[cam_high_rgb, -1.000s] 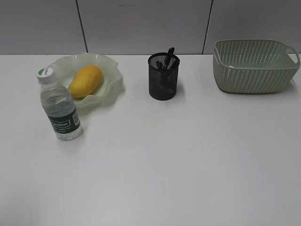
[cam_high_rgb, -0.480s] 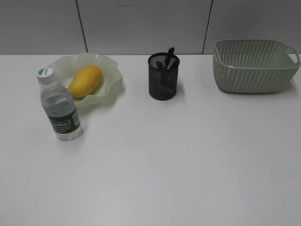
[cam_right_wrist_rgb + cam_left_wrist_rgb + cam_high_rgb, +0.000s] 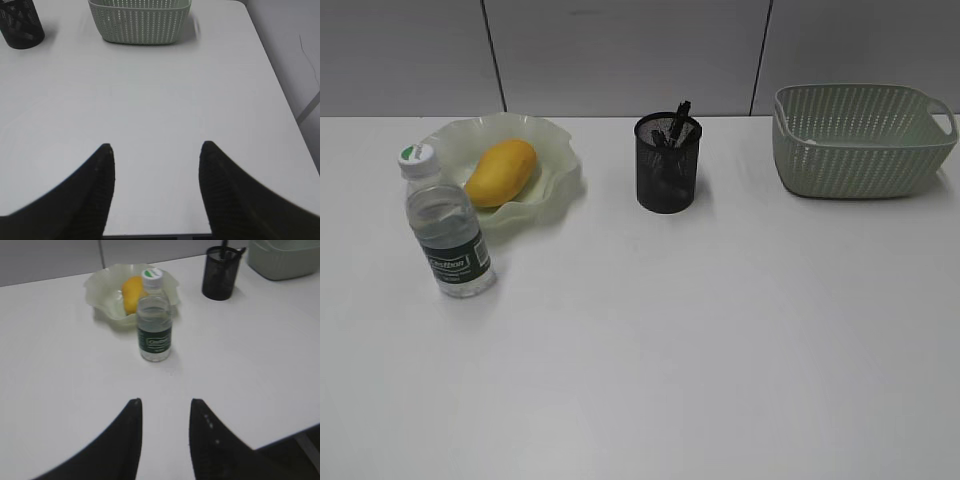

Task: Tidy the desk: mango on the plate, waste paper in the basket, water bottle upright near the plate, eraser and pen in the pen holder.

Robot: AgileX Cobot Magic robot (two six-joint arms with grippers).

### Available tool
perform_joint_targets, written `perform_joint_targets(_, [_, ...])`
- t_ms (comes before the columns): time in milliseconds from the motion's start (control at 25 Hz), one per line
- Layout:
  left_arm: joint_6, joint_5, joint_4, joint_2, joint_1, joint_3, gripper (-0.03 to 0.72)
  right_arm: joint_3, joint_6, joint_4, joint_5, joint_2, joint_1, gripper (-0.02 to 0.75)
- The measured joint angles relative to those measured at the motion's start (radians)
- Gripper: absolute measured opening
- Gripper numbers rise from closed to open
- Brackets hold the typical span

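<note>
Desk (image 3: 720,350): white tabletop, carrying every item below.
Basket (image 3: 860,140): sitting at the far right corner; its contents cannot be made out.
Plate (image 3: 555,165): lying far left, holding the mango (image 3: 501,171).
Bottle (image 3: 445,225): standing upright, cap on, just in front of the plate.
Pen holder (image 3: 668,162): standing between plate and basket, dark pens (image 3: 678,118) sticking out.
Left gripper (image 3: 165,412): hovering over bare desk, jaws narrowly parted, gripping nothing.
Right gripper (image 3: 156,155): hovering over bare desk well in front of the basket, jaws spread wide, gripping nothing.
</note>
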Motion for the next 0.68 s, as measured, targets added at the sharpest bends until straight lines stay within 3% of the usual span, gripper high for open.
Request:
perform_joint_targets(240, [0.0,0.0,0.0,0.0,0.311,0.0,0.237,0.0,0.0,0.001,0.0,0.0,-0.089,0.434])
perform_joint_targets(320, [0.0,0.0,0.0,0.0,0.381,0.0,0.237,0.0,0.0,0.002,0.0,0.0,-0.11,0.434])
perform_joint_targets(680, [0.0,0.0,0.0,0.0,0.406,0.0,0.237,0.0,0.0,0.003,0.0,0.0,-0.115,0.434])
